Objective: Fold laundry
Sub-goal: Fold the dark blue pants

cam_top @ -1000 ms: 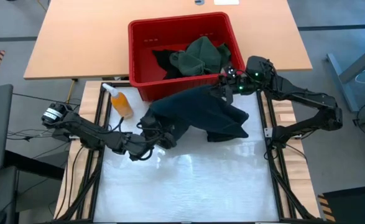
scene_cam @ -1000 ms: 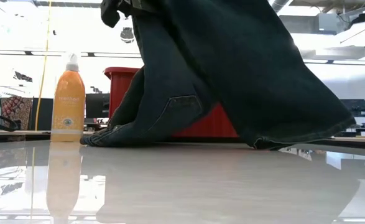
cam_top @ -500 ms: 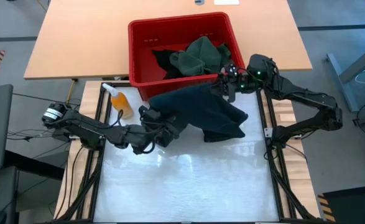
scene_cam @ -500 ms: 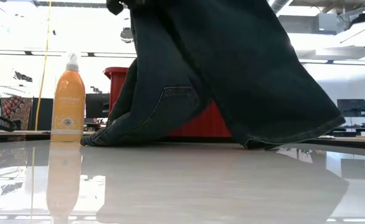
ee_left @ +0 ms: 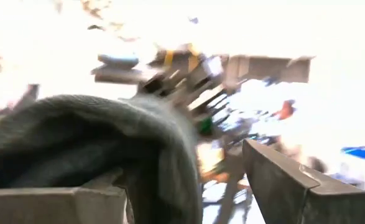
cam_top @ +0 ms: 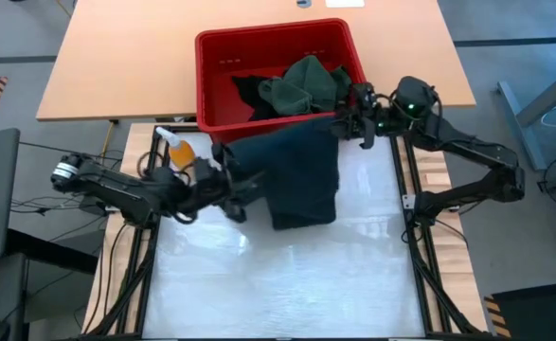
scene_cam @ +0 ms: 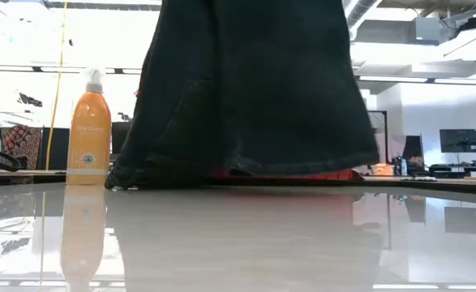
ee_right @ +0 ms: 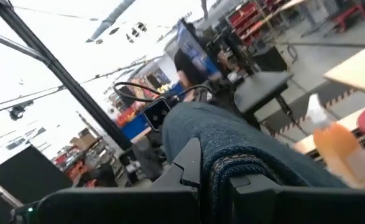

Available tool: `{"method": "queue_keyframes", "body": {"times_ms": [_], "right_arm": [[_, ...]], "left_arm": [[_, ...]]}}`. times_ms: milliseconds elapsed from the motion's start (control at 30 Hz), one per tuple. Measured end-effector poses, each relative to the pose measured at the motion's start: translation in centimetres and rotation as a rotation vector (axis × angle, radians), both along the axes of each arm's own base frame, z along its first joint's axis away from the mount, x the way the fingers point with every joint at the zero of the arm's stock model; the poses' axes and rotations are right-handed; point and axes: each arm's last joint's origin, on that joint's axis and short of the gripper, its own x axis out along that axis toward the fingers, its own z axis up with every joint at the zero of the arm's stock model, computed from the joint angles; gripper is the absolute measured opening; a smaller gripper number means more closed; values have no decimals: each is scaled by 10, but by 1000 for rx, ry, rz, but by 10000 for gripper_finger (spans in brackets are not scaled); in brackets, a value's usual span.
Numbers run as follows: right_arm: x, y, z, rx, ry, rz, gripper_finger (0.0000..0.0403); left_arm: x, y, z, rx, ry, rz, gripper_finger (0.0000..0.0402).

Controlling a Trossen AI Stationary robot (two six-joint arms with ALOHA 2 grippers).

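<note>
A dark blue-black garment [cam_top: 296,180] of the laundry hangs as a broad sheet [scene_cam: 254,81] between my two grippers, just in front of the red bin [cam_top: 211,85]. My left gripper [cam_top: 232,180] stands open at the sheet's left upper corner, tipped upward. My right gripper [cam_top: 349,118] is shut on its right upper corner, beside the bin's near right corner. In the low view the garment's lower left end [scene_cam: 128,180] reaches the table, while the hem [scene_cam: 302,166] farther right hangs just above it. More laundry, green cloth [cam_top: 301,83], lies in the bin. My left gripper carries the garment's upper left edge [ee_left: 138,124] draped over one finger [ee_left: 51,205], with a fold hanging down into the gap; the other finger [ee_left: 294,186] stands apart from it. My right gripper pinches a bunched edge [ee_right: 232,165] of the garment between its two fingers, roughly level, coming from the table's right. The cloth runs from there toward the left arm and hangs below.
An orange spray bottle [cam_top: 183,152] stands at the table's far left, close to my left arm, and shows in the low view [scene_cam: 89,130]. The wooden table [cam_top: 116,66] lies behind the bin. The glossy white surface [cam_top: 287,275] stretches toward the near edge.
My left gripper has risen, gone toward the far left beside the bottle and tipped upward, lifting the garment's left part with it. The cloth that lay spread toward the table's right has been drawn in and now hangs as one flat sheet. My right gripper has risen slightly.
</note>
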Motion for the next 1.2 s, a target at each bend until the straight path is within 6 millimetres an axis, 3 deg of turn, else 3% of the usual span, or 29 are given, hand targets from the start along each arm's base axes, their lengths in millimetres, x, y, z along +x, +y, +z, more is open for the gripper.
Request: {"method": "queue_keyframes", "body": {"times_ms": [200, 400, 767, 900, 1100, 1200], "right_arm": [[-15, 4, 14, -40, -101, -11, 31], [-15, 13, 23, -75, -198, 30, 32], [-13, 16, 23, -74, -204, 35, 32], [-13, 16, 23, -74, -205, 34, 32], [-15, 15, 23, -70, -208, 15, 32], [-17, 16, 24, -70, -213, 12, 32]], "left_arm": [[-24, 3, 22, 28, -136, -145, 210], [-26, 7, 26, -4, -200, -196, 210], [-26, 10, 27, -63, -241, -266, 210], [-33, 7, 29, -18, -175, -242, 210], [-72, 4, 38, -5, 8, -161, 210], [-78, 0, 34, -16, 106, -67, 210]]}}
